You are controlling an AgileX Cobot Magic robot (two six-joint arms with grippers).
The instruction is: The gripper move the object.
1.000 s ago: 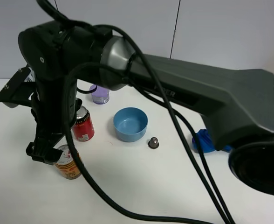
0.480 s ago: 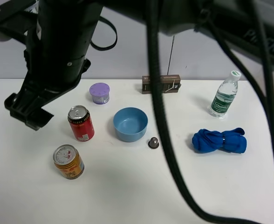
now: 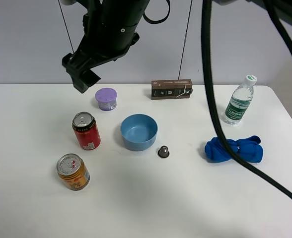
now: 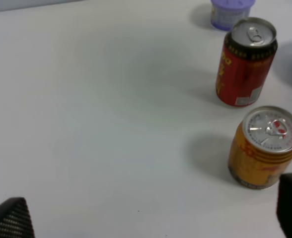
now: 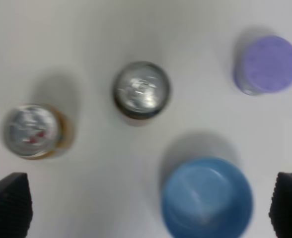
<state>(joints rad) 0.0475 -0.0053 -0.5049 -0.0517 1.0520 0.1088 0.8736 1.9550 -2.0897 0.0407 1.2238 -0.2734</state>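
1. Table (image 3: 151, 208): white, flat, carries every item below.
2. Right arm (image 3: 113, 25): large, dark, with black cables. It reaches across to the left half of the exterior view.
3. Right gripper (image 3: 81, 75): raised well above the table, over the area around the red can and the bowl. Its fingers (image 5: 7, 206) are spread wide with nothing between them (the wrist camera looks straight down on both cans, the cup and the bowl).
4. Left gripper (image 4: 150, 213): seen in its own wrist view only. Its fingers (image 4: 9, 220) are wide apart and grip nothing.
5. Blue cloth (image 3: 234, 149): bunched, on the right side.
6. Blue bowl (image 3: 138, 132): near the centre.
7. Water bottle (image 3: 238, 101): upright, white cap, green label, behind the cloth.
8. Brown box (image 3: 172, 89): lying at the back edge.
9. Red can (image 3: 86, 131): upright, left of the bowl.
10. Gold-orange can (image 3: 73, 172): upright at the front left, in front of the red can and apart from it, silver top up. It is well clear of the right gripper, with nothing holding it.
11. Purple cup (image 3: 106, 99): lidded, behind the red can.
12. Dark capsule (image 3: 163, 151): just right of the bowl.
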